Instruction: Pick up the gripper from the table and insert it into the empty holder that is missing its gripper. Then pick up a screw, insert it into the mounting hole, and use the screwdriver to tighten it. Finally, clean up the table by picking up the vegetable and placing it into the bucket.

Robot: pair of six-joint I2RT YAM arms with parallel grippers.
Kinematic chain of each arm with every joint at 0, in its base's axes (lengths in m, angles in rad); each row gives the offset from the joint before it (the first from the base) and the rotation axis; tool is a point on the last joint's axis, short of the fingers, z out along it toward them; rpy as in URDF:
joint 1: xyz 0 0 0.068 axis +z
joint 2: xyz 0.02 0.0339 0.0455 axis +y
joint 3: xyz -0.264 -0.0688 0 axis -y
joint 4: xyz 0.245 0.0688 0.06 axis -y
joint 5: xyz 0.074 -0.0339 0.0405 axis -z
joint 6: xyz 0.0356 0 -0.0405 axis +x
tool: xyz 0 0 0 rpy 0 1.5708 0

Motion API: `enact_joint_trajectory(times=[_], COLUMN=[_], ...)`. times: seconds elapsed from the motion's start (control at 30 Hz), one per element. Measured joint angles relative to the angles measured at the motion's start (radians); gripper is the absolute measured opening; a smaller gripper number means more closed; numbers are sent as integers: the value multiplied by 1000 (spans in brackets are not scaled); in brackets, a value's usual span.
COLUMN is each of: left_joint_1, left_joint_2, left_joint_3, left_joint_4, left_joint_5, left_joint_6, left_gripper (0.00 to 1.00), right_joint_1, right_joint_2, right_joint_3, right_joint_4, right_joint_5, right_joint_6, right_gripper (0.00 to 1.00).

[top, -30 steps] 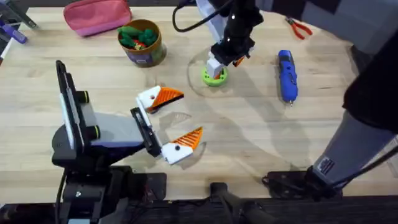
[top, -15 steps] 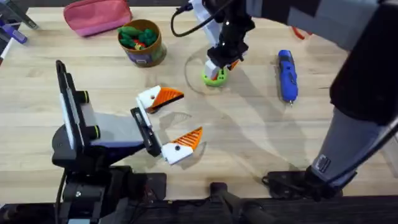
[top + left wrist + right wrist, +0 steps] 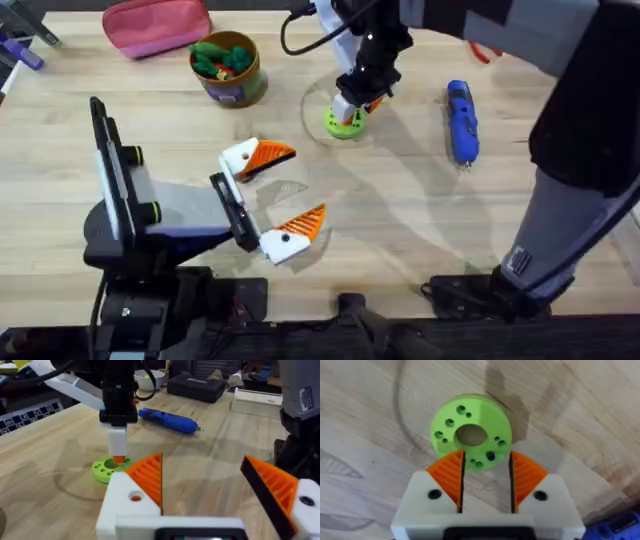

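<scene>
**Right gripper poised over the green disc**

Right gripper (image 3: 486,482), orange ribbed pads parted and empty, points straight down above the bright green ring-shaped plastic disc (image 3: 345,122). Beside it, the blue cylindrical powered screwdriver (image 3: 461,120) lies lengthwise, tip nearest the bases. Left gripper (image 3: 285,195) rests spread, empty.

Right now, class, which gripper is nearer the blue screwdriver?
Right. The right gripper hovers over the green disc beside the screwdriver; the left gripper sits farther off, toward the table's near edge.

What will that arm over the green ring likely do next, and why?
Probably lower a touch and close: the right gripper hovers with fingers open straddling the near edge of the green ring, which lies flat on the table, not yet gripped.
</scene>
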Motion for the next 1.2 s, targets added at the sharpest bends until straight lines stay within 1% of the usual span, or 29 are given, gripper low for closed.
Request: enact_joint_trajectory(times=[0.13, 0.23, 0.5, 0.83, 1.2], left_joint_1=[0, 0, 0, 0, 0], left_joint_2=[0, 0, 0, 0, 0], left_joint_3=[0, 0, 0, 0, 0], left_joint_4=[0, 0, 0, 0, 0], left_joint_5=[0, 0, 0, 0, 0], left_joint_6=[0, 0, 0, 0, 0], left_gripper=[986, 985, 985, 985, 985], right_joint_1=[0, 0, 0, -1, -3], right_joint_2=[0, 0, -1, -1, -1], right_joint_3=[-7, -16, -26, -27, -27], right_joint_4=[11, 12, 30, 52, 52], right_joint_5=[-16, -21, -18, -10, -9], right_joint_6=[0, 0, 0, 0, 1], right_gripper=[413, 407, 357, 166, 8])
